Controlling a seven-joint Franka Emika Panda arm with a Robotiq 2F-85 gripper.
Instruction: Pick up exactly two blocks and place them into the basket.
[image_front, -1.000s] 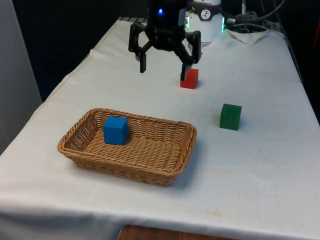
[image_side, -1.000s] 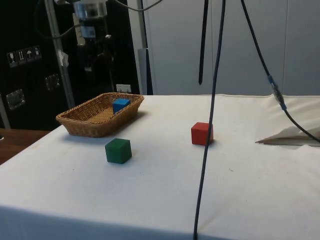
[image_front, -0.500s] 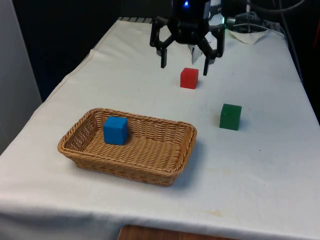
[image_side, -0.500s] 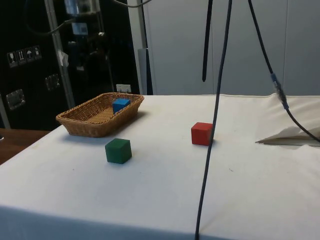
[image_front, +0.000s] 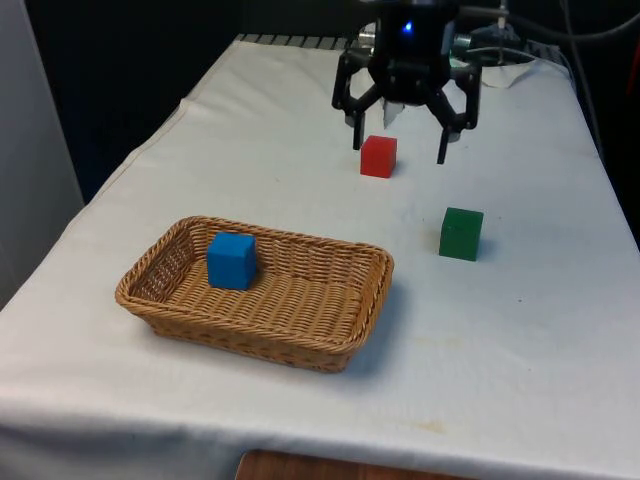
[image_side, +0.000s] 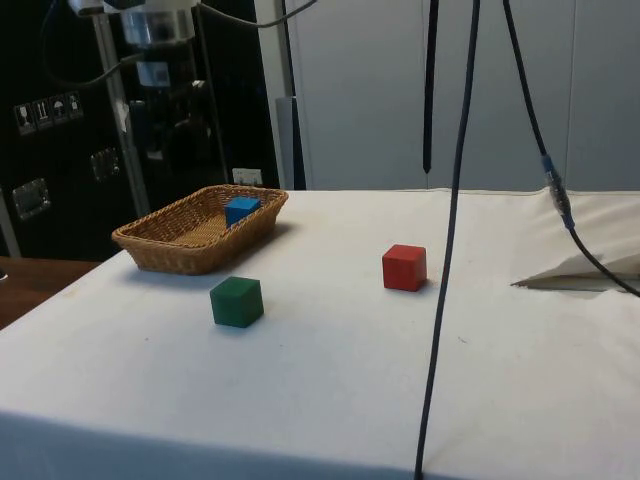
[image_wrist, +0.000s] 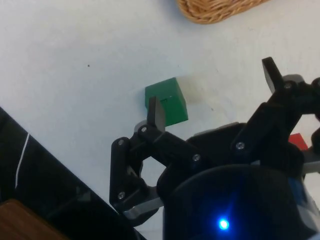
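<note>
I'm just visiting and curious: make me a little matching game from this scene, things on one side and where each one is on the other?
Things:
1. blue block
2. red block
3. green block
4. claw

Places:
A. alone on the cloth, nearer the basket's end
B. open, in the air
C. in the basket
D. on the cloth, farther from the basket

Pairs: 1-C, 2-D, 3-A, 4-B

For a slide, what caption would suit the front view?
Open gripper hovers above the table, red and green blocks on the cloth, blue block in the wicker basket.
</note>
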